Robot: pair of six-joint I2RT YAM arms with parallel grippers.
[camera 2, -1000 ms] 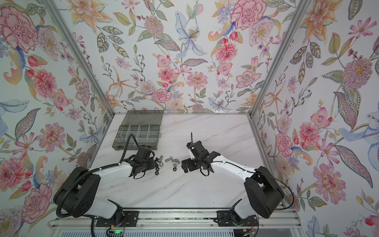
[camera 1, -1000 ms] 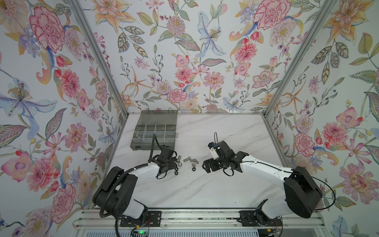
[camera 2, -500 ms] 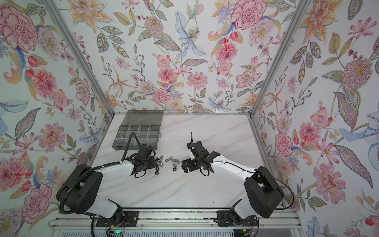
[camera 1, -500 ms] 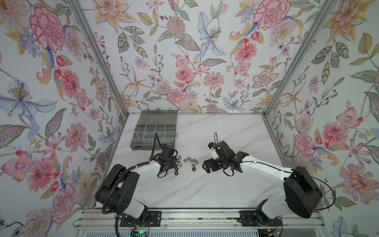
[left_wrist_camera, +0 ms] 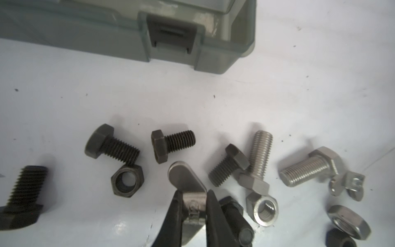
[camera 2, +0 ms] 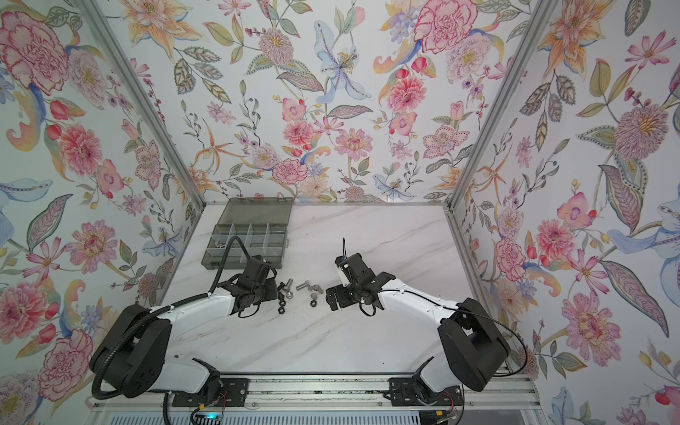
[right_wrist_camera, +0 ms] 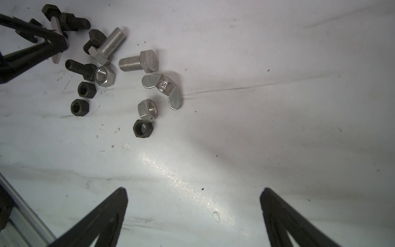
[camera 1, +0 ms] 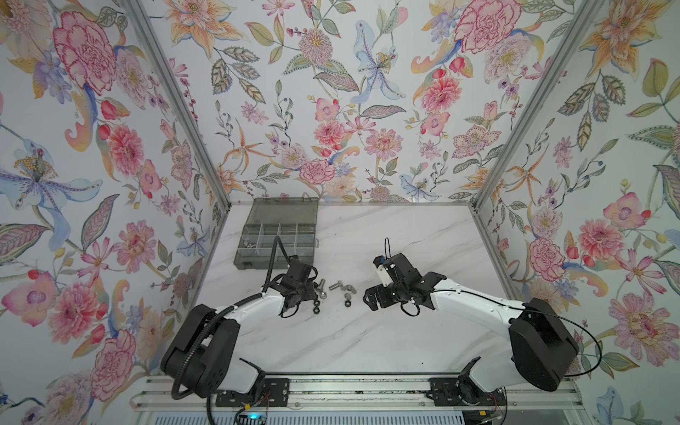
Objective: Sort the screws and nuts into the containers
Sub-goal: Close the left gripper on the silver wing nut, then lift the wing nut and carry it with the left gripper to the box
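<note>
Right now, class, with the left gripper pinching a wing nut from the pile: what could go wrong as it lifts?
1. The left gripper holds the wing nut only by its narrow middle, so the nut may pivot or slip out on the way up.
2. A black screw lies right beside one finger and could get dragged along.

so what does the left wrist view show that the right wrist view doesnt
Only the left wrist view: the grey organiser box, with its front wall and latch just beyond the loose hardware.
Only the right wrist view: the right gripper, jaws wide open over the tabletop and holding nothing, plus a strip of metal rail.
Both: the left gripper shut on a silver wing nut, a second wing nut lying loose, two silver hex bolts, black bolts and hex nuts.
</note>
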